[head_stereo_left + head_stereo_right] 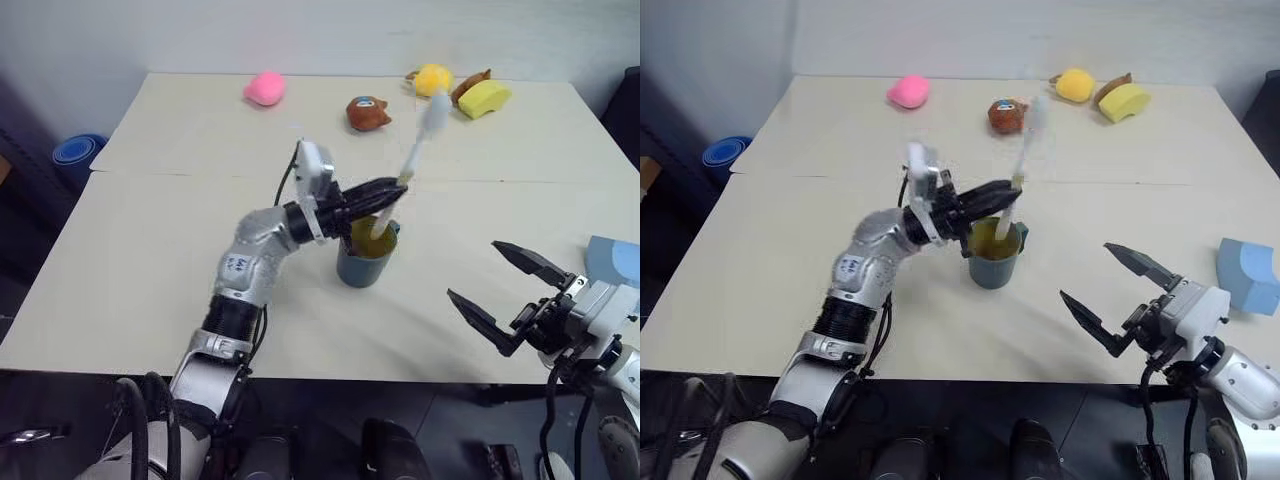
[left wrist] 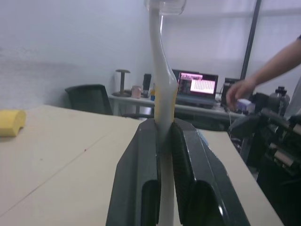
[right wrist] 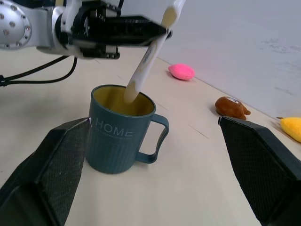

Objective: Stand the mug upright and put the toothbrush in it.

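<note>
The mug [image 1: 364,255] stands upright near the middle of the counter [image 1: 150,270], handle toward the right edge. The left tool [image 1: 385,195] is clenched on the toothbrush [image 1: 420,140], holding it tilted above the mug, its yellow handle end dipping into the mug's mouth and its bristle head up toward the far edge. The right tool [image 1: 500,290] hangs released, fingers spread wide, over the near edge, well apart from the mug.

One mug [image 1: 364,262], one toothbrush [image 1: 420,145]. Five soft toys: pink [image 1: 265,88], brown [image 1: 367,113], yellow [image 1: 433,78], another brown, yellow block [image 1: 484,98]. One light blue foam block [image 1: 1247,273].
</note>
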Motion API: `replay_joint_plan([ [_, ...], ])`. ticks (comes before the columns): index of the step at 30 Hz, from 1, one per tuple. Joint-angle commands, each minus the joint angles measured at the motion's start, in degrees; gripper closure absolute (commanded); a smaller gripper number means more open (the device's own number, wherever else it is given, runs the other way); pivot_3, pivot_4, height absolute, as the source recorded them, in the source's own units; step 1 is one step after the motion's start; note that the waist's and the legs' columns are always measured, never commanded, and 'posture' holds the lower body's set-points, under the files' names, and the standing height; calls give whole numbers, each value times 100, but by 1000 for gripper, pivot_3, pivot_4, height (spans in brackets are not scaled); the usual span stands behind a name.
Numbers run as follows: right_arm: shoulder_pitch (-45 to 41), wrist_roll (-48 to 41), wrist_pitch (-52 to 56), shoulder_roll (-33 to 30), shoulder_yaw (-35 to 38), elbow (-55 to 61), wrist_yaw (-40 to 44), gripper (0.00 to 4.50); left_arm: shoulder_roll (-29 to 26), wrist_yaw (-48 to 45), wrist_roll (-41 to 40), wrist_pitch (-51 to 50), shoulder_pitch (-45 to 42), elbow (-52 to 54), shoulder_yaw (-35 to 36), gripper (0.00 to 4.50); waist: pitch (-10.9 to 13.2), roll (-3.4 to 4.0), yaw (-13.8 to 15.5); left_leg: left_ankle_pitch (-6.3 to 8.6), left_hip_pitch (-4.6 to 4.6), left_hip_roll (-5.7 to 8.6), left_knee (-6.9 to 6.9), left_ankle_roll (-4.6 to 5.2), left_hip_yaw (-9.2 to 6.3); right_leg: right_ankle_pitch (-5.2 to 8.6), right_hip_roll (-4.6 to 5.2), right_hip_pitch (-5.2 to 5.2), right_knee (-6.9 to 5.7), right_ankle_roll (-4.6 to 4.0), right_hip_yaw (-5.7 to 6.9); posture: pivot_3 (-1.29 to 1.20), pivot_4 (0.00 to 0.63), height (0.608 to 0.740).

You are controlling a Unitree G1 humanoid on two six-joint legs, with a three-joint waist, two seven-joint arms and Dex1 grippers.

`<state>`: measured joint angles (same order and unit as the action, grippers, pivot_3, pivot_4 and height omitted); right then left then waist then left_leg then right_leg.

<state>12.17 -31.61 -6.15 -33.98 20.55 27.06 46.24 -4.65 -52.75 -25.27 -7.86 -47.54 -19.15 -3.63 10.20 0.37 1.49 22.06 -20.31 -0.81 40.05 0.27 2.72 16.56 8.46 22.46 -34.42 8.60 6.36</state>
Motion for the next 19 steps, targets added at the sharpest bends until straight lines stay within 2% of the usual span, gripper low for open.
replay_joint_plan([
  [1, 92, 59, -129, 86, 154, 276, -132, 0, 69, -138, 118, 603, 108, -122, 65, 3285, 0, 0, 3, 0, 0, -1, 0, 0, 1, 0, 0, 1, 0, 0, 0, 0, 150, 740],
  [6, 196, 60, -191, 87, 209, 218, -69, 0, -418, -141, -234, 12, 554, 876, 303, 1979, 0, 0, -2, 0, 0, -2, 1, 2, 0, 0, 1, 0, -1, 0, 0, 0, 150, 740],
  [9, 156, 24, -294, -28, 202, -105, 241, 0, -1458, -268, -105, -386, 1204, 1627, 586, 1979, 0, 0, -6, 0, 0, -4, 2, 2, -3, 0, 0, 0, -2, 0, 0, 0, 150, 740],
  [14, -267, 4, -465, -401, -21, -1046, 1161, 0, -2941, -607, 461, 292, 2623, 1851, 1320, 1979, -3, 7, -119, 0, 14, -10, -8, 1, -3, 0, -3, -1, -12, -1, -1, 0, 150, 740],
  [19, -976, 134, -816, -572, -292, -2375, 2060, 0, -3696, -621, 683, 1030, 4158, 1882, 2078, 1979, 1, 0, -119, 1, 9, -10, -5, 0, -8, 1, 0, -5, 0, -1, 2, 0, 150, 740],
])
